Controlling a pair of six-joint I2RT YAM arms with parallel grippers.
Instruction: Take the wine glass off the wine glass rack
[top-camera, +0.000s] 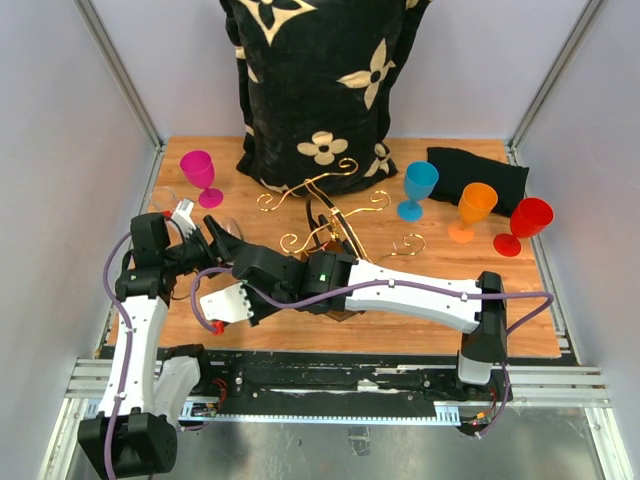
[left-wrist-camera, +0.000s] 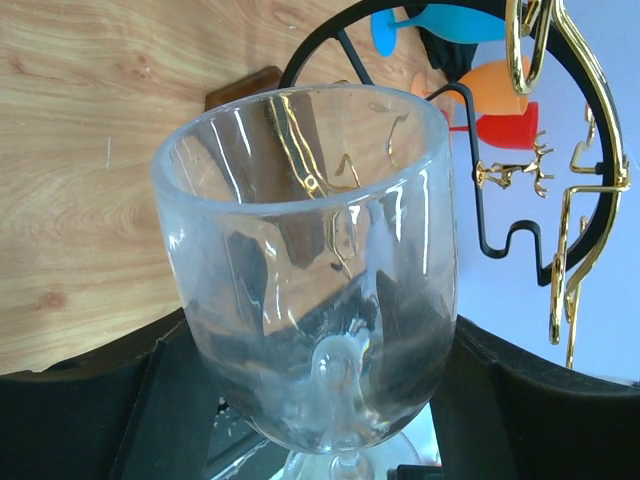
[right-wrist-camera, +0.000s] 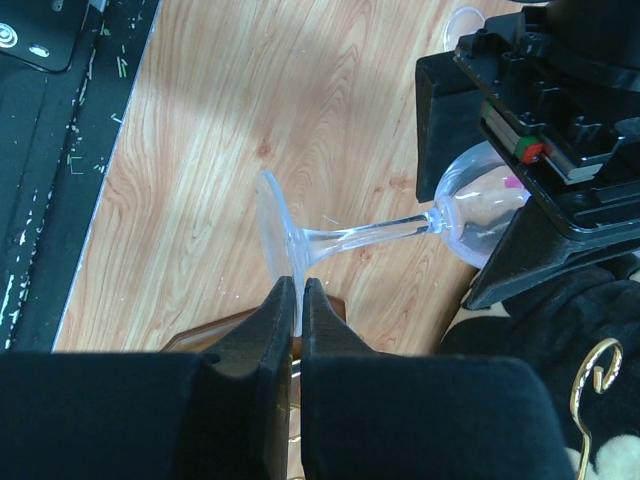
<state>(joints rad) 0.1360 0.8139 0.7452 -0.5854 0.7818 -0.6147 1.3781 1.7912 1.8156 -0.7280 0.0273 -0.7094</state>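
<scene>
Clear wine glass (right-wrist-camera: 350, 235) lay sideways over the counter (top-camera: 450, 255), off & left of the gold wine glass rack (top-camera: 318, 185). Your left gripper (left-wrist-camera: 310, 390) was clamped round its bowl; your right gripper (right-wrist-camera: 300, 295) pinched the foot rim, jaws nearly together.

**Three views, one shared glass**

Top external: high behind the arm bases, angled down, wide enough for the whole table (top-camera: 445, 255). Left wrist: very close on the wine glass (left-wrist-camera: 310, 280) bowl, facing the wine glass rack (left-wrist-camera: 515, 45). Right wrist: close, looking past the right gripper (right-wrist-camera: 298, 292) onto tabletop. Shared throughout: glass, wood, rack gold.
</scene>
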